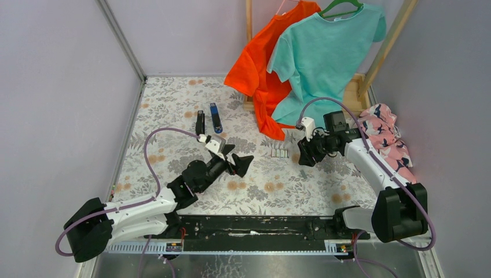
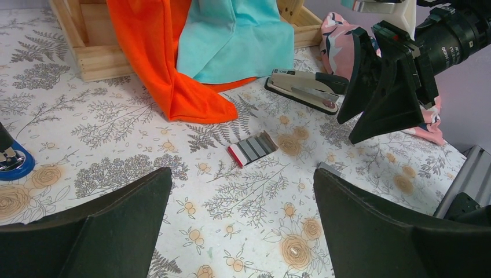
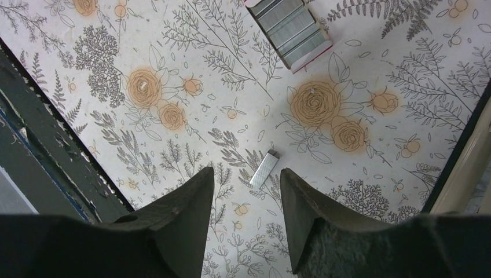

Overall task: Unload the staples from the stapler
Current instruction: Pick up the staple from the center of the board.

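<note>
Bright, even, diffuse light, faint soft shadows; right gripper [image 3: 247, 172] dark, slightly blurred close up.

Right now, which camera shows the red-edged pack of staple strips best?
Left wrist: the pack lies whole and unobstructed on the tablecloth. Top external shows it whole but tiny; right wrist shows it close but cut off at the frame's top edge.

White-and-black arms [image 1: 139, 209], chunky black bases [image 1: 90, 229], looping purple cables [image 1: 149, 152], black wedge-shaped tool fingers [image 2: 104, 231].
</note>
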Robot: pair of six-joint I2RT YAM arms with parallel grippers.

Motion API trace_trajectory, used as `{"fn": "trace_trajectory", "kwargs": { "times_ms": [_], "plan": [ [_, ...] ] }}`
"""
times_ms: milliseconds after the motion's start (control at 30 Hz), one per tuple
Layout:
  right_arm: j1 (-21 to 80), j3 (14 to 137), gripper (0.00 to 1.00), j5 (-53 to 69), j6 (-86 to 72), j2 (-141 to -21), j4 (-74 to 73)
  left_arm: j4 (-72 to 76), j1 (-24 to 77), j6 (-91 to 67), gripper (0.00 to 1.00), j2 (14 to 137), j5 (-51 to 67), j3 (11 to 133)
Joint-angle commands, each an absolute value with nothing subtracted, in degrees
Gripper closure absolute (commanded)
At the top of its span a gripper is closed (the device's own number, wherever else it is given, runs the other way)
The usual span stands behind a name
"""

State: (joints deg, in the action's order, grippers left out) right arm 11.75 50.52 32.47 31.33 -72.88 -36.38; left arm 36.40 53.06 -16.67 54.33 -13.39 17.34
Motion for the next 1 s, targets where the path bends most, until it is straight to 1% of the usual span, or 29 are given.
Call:
{"fn": "trace_trajectory", "kwargs": {
  "times_ms": [0,367,667,967],
  "plan": [
    [12.28,52.61,0.47,31.57,32.73,-73.49,-38.14,38.37,52.7,-15.2,0.0,53.78,-15.44,18.72],
    [12.93,54.06,0.47,32.34,32.91,-75.79,-38.95,38.24,52.56,-15.01,0.0,54.23,-16.53,19.29],
    [15.4,53.99,0.47,28.92,31.51,-77.09,-40.27,37.9,52.57,-14.43,0.0,53.82,-17.87,19.38],
    [16.39,53.93,0.47,28.87,31.44,-78.22,-40.1,37.42,52.56,-14.75,0.0,52.9,-18.45,18.99]
  ]
}}
